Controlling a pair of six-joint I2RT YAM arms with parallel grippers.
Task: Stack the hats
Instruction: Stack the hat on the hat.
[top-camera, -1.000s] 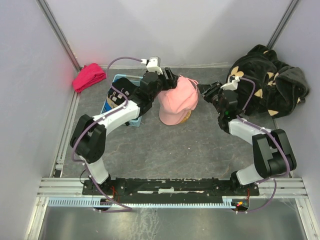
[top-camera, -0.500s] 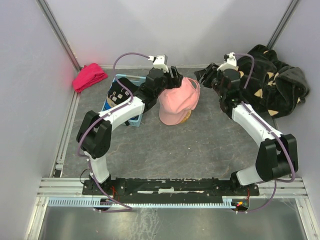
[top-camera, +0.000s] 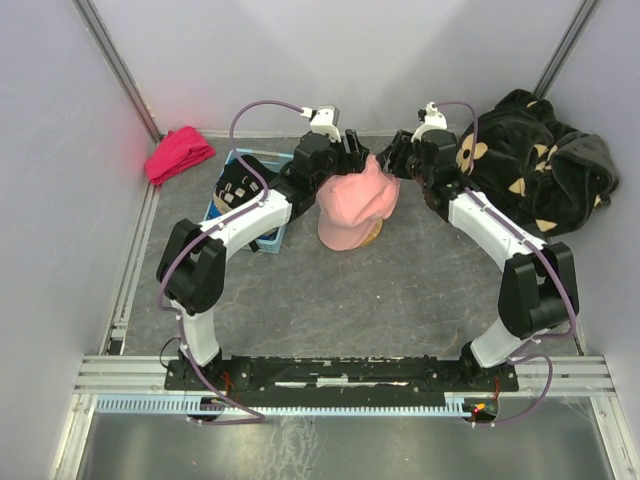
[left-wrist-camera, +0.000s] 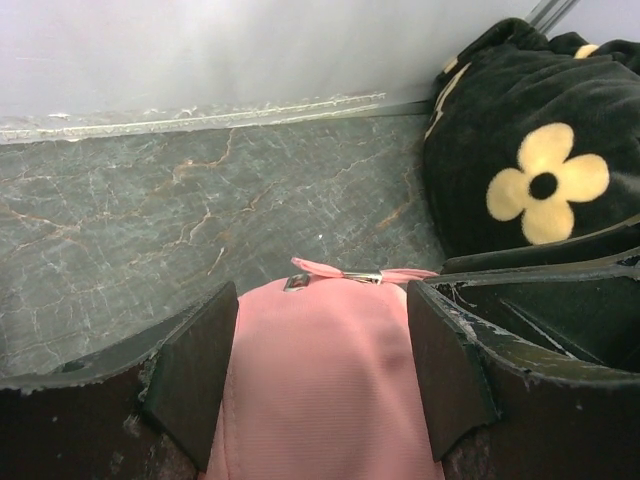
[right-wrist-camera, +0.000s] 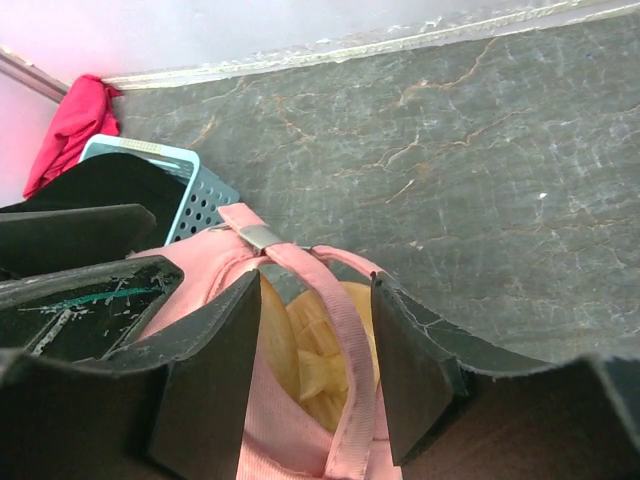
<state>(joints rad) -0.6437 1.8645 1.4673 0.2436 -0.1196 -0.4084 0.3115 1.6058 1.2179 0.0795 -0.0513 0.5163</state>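
Pink hat (top-camera: 352, 205) sits mid-table, a touch toward 12 o'clock, on top of a tan hat (top-camera: 372, 236) that peeks out only at its 5 o'clock edge. Your left gripper (left-wrist-camera: 320, 332) has its jaws spread wide and straddles the back of the crown, with pink fabric filling the gap. Your right gripper (right-wrist-camera: 318, 300) is spread too, one finger on each side of the pink back strap (right-wrist-camera: 335, 330), with daylight around it and nothing pinched.

This looks like the seating step, so make it tidy. Close your right jaws on the back strap, take care that the strap and its buckle (right-wrist-camera: 258, 236) don't snag and drag the hat off the tan one, and check that the crowns nest before you move on.

Some blind spots for you. You can't tell whether the left fingers press the fabric or just frame it. The yellowish material behind the strap could be lining or the hat below. At 9 o'clock the left arm covers most of the blue basket (right-wrist-camera: 205, 200), where a black hat (top-camera: 235, 188) shows only partly. I see no blue hat anywhere.
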